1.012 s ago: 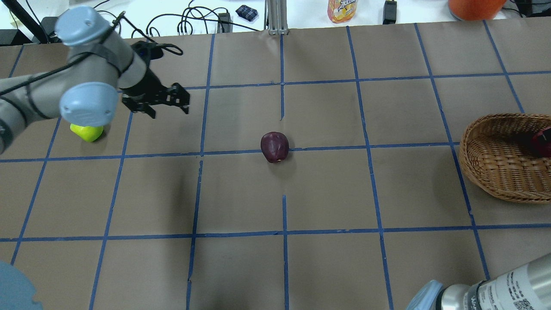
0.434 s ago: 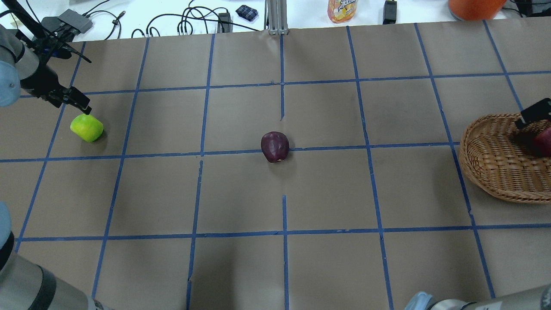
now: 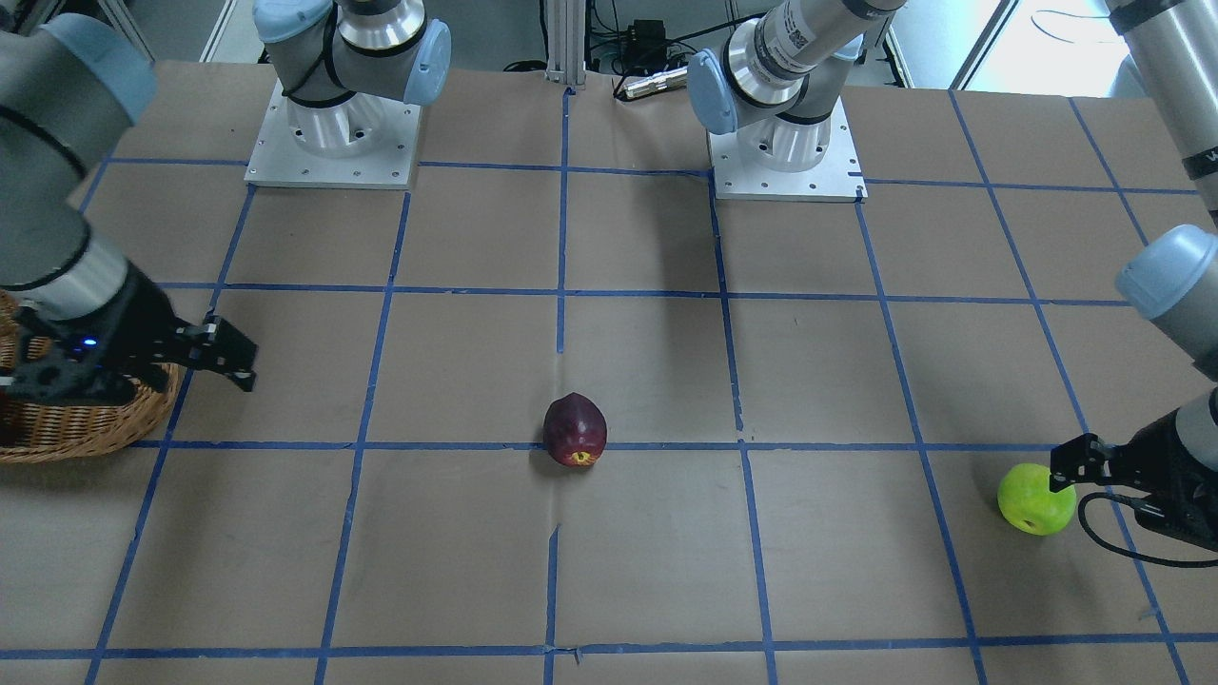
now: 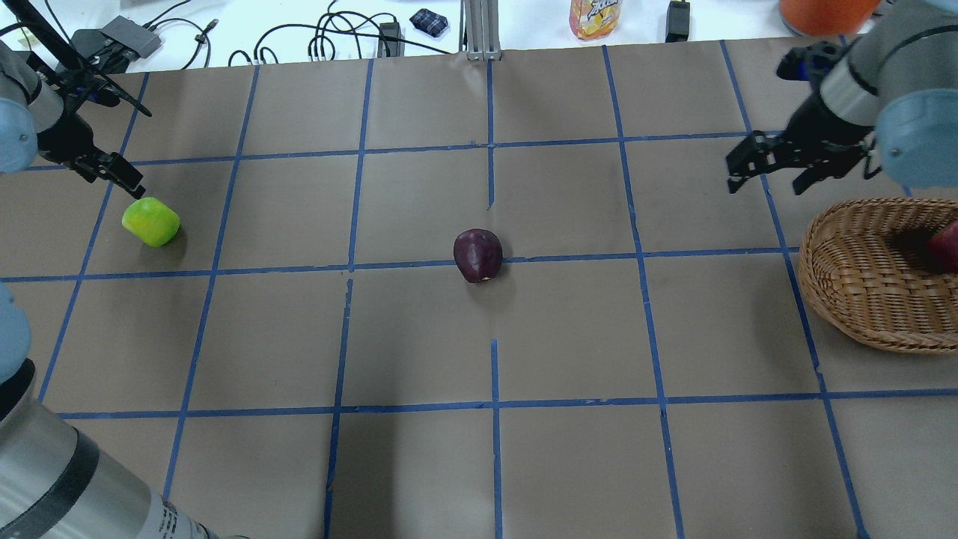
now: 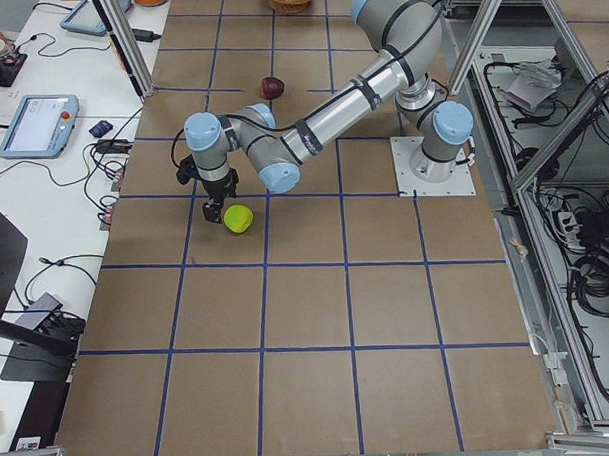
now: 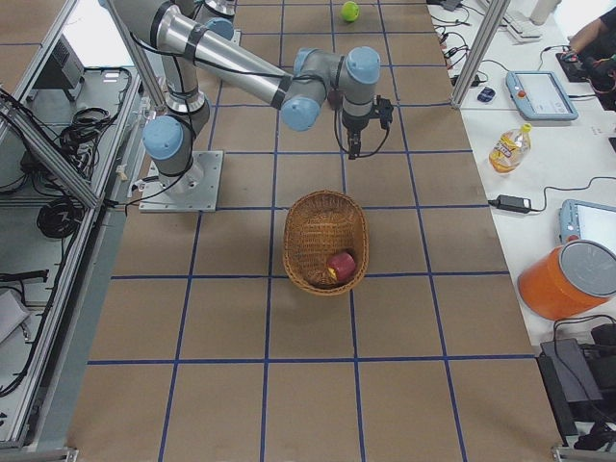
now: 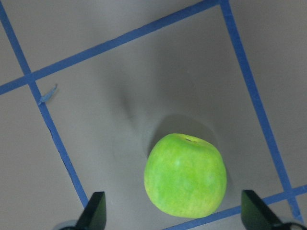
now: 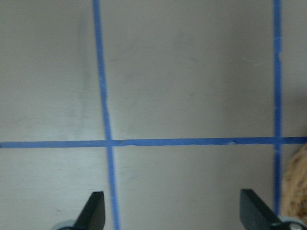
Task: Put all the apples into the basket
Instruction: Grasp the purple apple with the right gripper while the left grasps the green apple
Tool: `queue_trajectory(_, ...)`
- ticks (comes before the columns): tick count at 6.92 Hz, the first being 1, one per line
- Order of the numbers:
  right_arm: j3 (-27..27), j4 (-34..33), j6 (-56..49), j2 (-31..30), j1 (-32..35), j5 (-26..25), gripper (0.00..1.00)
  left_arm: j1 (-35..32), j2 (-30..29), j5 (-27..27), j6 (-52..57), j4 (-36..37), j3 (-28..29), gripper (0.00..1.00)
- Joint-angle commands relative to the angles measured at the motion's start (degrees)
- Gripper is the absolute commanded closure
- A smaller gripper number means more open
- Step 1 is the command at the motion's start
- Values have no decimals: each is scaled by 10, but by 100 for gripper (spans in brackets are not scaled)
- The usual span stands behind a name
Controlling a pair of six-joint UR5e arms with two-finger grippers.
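A bright green apple (image 4: 150, 221) lies at the table's far left; it also shows in the front view (image 3: 1035, 499). My left gripper (image 4: 120, 176) hovers just behind it, open. In the left wrist view the apple (image 7: 185, 175) sits between the spread fingertips (image 7: 96, 213). A dark maroon apple (image 4: 477, 255) lies at the table's centre. The wicker basket (image 4: 861, 284) stands at the right edge with a red apple (image 4: 944, 245) inside. My right gripper (image 4: 771, 172) is open and empty, above the table just left of and behind the basket.
Cables, a juice bottle (image 4: 595, 16) and an orange bucket (image 4: 823, 15) lie beyond the table's far edge. The two arm bases (image 3: 333, 143) stand at the robot's side. The right wrist view shows bare taped table and the basket's rim (image 8: 295, 182).
My left gripper has swung left across the table to the green apple. My right gripper has moved left, from over the basket to beside it. The apples have not moved.
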Motion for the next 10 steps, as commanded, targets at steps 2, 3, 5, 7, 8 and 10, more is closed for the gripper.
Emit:
queue_trajectory(2,1,-146,267,82,213,53,0,2,-24,-21,1,4,-29,0)
queue_trajectory(3,0,-234,305,138,265,49,0,4,-36,-20,2,5,-33,0)
queue_trajectory(5,-1,-322,320,196,299,52,0,6,-54,-16,2,38,-39,5)
queue_trajectory(7,2,-327,310,206,307,46,0,0,-37,-16,-4,6,-21,84)
queue_trajectory(8,4,-327,303,217,316,41,0,-9,10,-19,-30,-93,7,92)
queue_trajectory(10,10,-328,298,219,318,-2,1,-64,56,-73,-155,-165,-38,92)
